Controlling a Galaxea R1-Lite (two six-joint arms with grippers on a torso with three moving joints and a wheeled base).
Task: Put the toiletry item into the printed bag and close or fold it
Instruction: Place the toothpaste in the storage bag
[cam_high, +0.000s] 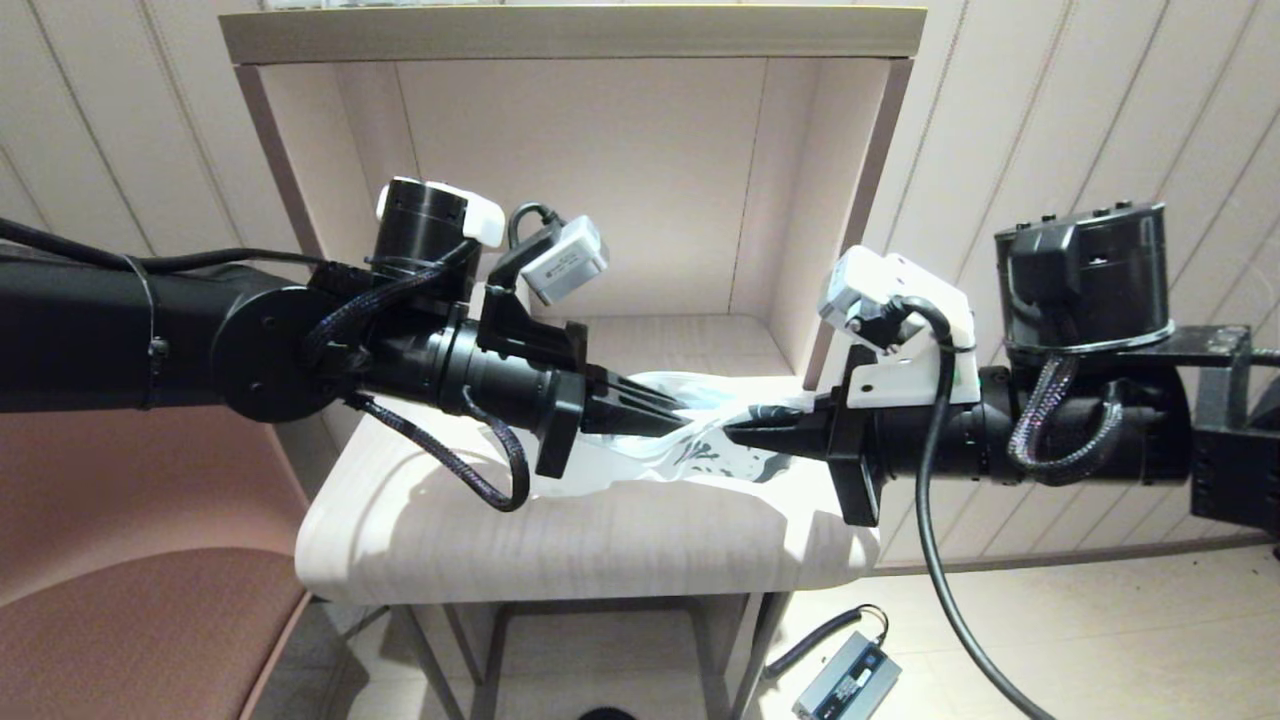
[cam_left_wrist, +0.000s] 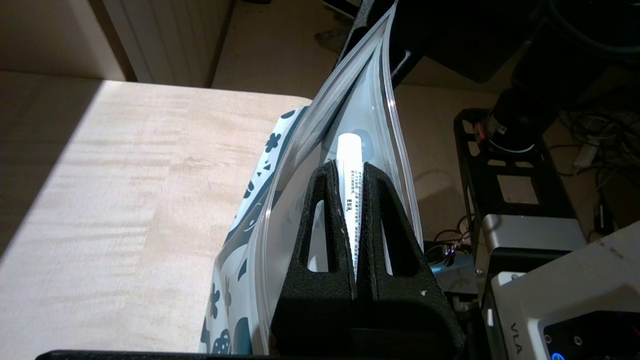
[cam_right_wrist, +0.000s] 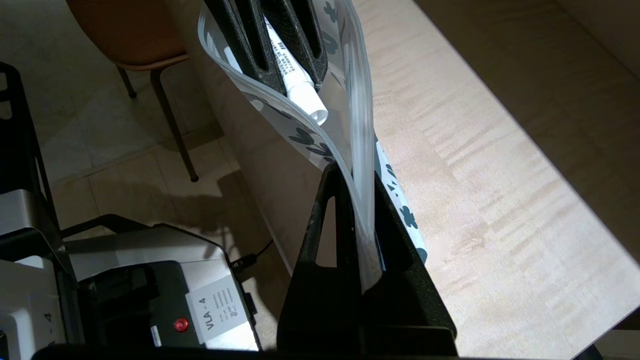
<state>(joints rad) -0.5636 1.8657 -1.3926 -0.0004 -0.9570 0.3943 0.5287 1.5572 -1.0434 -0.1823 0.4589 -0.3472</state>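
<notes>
Left gripper (cam_left_wrist: 354, 172) pinching toiletry item (cam_left_wrist: 350, 165) inside printed bag's (cam_high: 700, 455) mouth, right gripper (cam_right_wrist: 364, 185) clamping bag's edge, above table (cam_high: 600, 540).

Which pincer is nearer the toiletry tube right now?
Left. The left pincer is shut on the toiletry tube, pushed inside the printed bag's open mouth. The right pincer is apart from the tube, pinching the bag's edge at its end.

We see a bright, even head view with soft arm shadows on the table (cam_high: 600, 540), while both wrist views are dim with one sunlit band.
</notes>
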